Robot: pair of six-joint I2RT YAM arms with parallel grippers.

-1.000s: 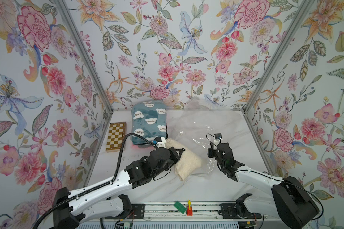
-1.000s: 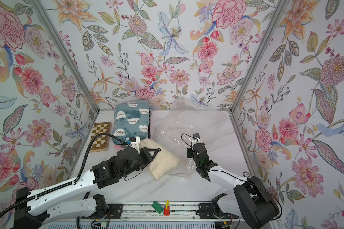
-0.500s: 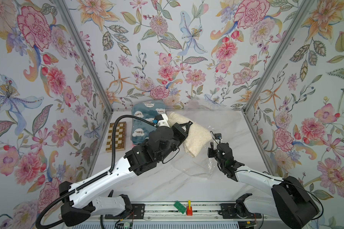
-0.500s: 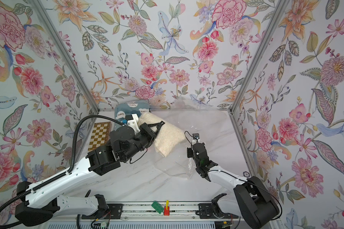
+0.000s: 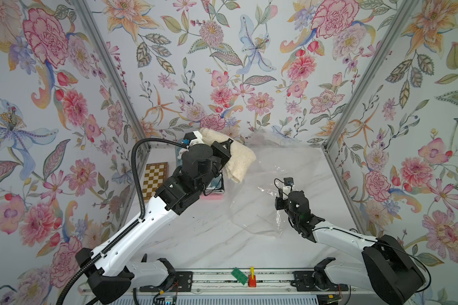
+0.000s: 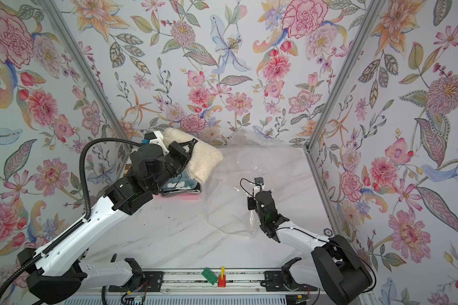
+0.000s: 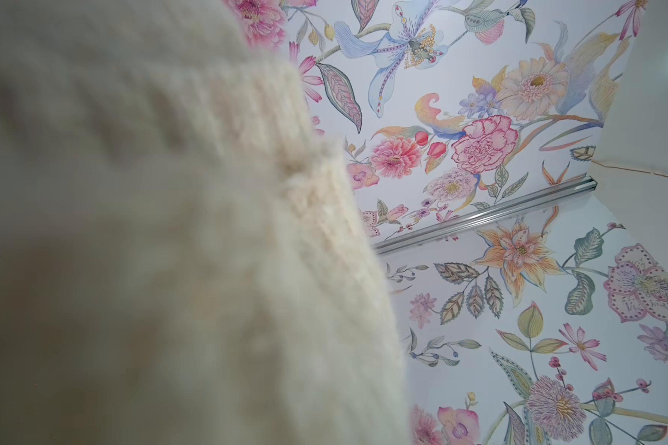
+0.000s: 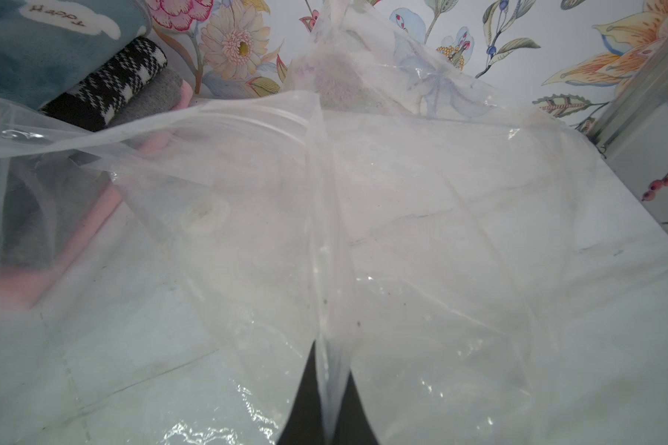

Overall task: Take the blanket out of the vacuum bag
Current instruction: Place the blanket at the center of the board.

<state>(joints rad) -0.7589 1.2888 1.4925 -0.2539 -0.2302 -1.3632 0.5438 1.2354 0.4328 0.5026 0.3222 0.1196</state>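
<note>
Both top views show left arm [image 5: 148, 224] raised, fingers [image 5: 223, 151] clamping the blanket [image 5: 239, 161].

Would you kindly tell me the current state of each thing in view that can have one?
cream blanket: out of the bag, held aloft, draped.
vacuum bag: slack and crumpled, looks empty, one edge pinched.
left gripper: shut on the cream blanket.
right gripper: shut on the vacuum bag's edge.
folded blanket stack: folded, piled, untouched.
chessboard: lying flat, untouched.
</note>
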